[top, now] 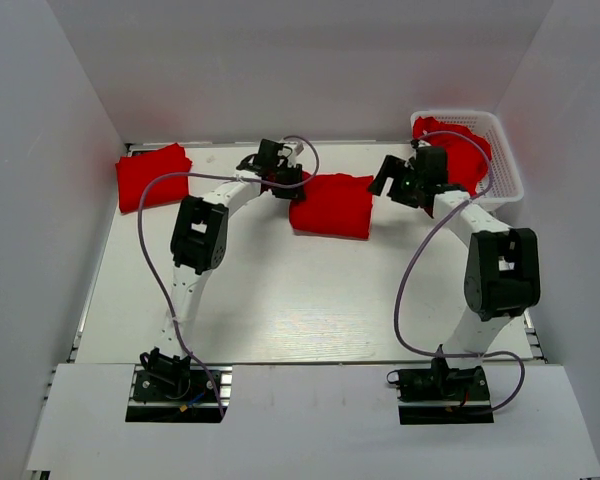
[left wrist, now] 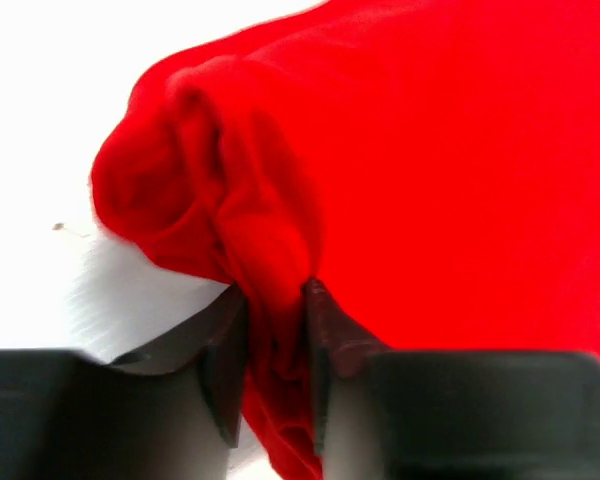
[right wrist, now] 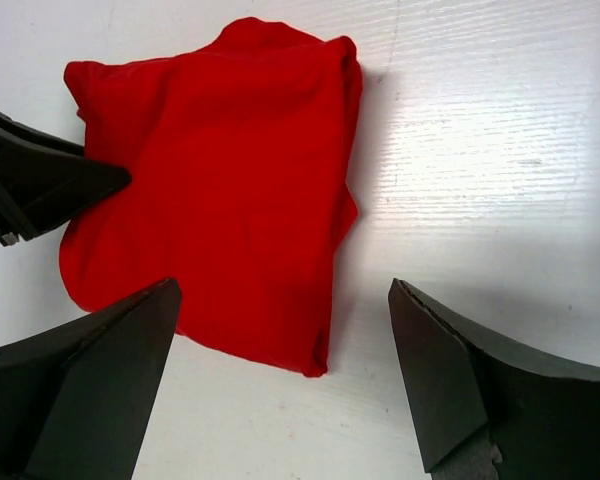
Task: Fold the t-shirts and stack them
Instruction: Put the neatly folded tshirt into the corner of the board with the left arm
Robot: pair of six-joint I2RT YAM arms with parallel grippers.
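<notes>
1 folded t-shirt (top: 332, 205) is pinched by the left claw (left wrist: 273, 305); the right claw (right wrist: 282, 295) hangs spread.

1. The middle t-shirt (top: 332, 205) is soft, matt red cloth with no print; where it is pinched in the left wrist view it bunches into thick, rumpled folds
2. The t-shirt at the far left (top: 152, 176) and the t-shirts in the basket (top: 468, 148) look like the same matt red cloth
3. The basket (top: 507, 178) is white plastic lattice; smooth, faintly glossy
4. The table (right wrist: 500, 150) is white and hard; fine brushed streaks, a dull sheen
5. The left gripper (left wrist: 275, 300) and the right gripper (right wrist: 282, 290) have fingers that look like matt black plastic; flat-faced, sharp-edged
6. The cable (top: 142, 235) has a smooth pale lilac sheath
7. The walls (top: 40, 220) are plain matt white
</notes>
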